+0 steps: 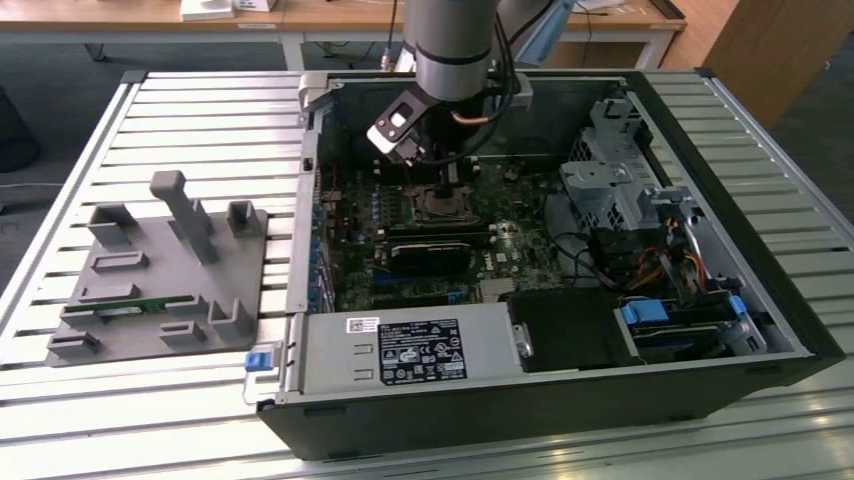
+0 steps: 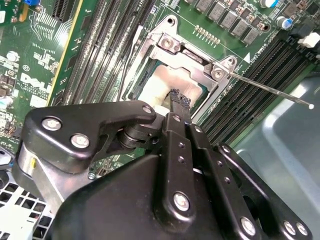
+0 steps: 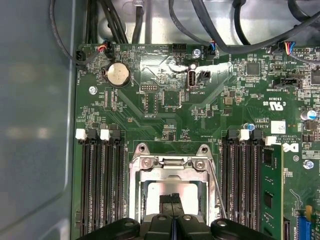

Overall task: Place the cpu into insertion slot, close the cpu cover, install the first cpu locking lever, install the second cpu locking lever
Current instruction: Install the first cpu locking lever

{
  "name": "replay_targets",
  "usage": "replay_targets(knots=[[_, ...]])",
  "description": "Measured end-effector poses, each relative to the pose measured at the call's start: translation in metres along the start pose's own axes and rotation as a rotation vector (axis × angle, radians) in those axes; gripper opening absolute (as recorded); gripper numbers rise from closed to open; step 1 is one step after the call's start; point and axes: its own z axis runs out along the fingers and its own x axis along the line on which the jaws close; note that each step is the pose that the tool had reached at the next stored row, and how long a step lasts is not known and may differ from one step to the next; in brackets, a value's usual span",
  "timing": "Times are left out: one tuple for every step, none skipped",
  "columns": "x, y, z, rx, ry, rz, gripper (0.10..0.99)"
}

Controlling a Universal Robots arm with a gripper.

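We see an open black metal computer case [image 1: 534, 410] holding a green circuit board [image 3: 165, 115]. At its insertion slot [image 1: 442, 207], the thin silver cpu cover [image 3: 170, 162] frames the dull, flat, square cpu [image 3: 160, 189]. The black gripper [image 2: 179, 100], its ribbed tips pinched together on nothing, touches the cpu's top.
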Motion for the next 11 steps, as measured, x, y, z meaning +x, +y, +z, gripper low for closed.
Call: replay_targets(knots=[[0.0, 0.0, -0.0006, 0.0, 0.0, 0.0, 0.106], [0.0, 0.0, -0.0011, 0.0, 0.0, 0.0, 0.106], [0.0001, 0.0001, -0.0017, 0.0, 0.0, 0.0, 0.106], [0.0001, 0.0001, -0.002, 0.0, 0.0001, 0.0, 0.106], [0.0001, 0.0001, -0.0021, 0.0, 0.0003, 0.0, 0.106], [0.0001, 0.0001, -0.0024, 0.0, 0.0001, 0.0, 0.106], [0.0001, 0.0001, -0.0028, 0.0, -0.0001, 0.0, 0.106], [0.0001, 0.0001, -0.0032, 0.0, -0.0001, 0.0, 0.106], [0.0001, 0.0001, -0.0037, 0.0, -0.0001, 0.0, 0.106], [0.0001, 0.0002, -0.0044, 0.0, 0.0, 0.0, 0.106], [0.0002, 0.0002, -0.0054, 0.0, 0.0, 0.0, 0.106]])
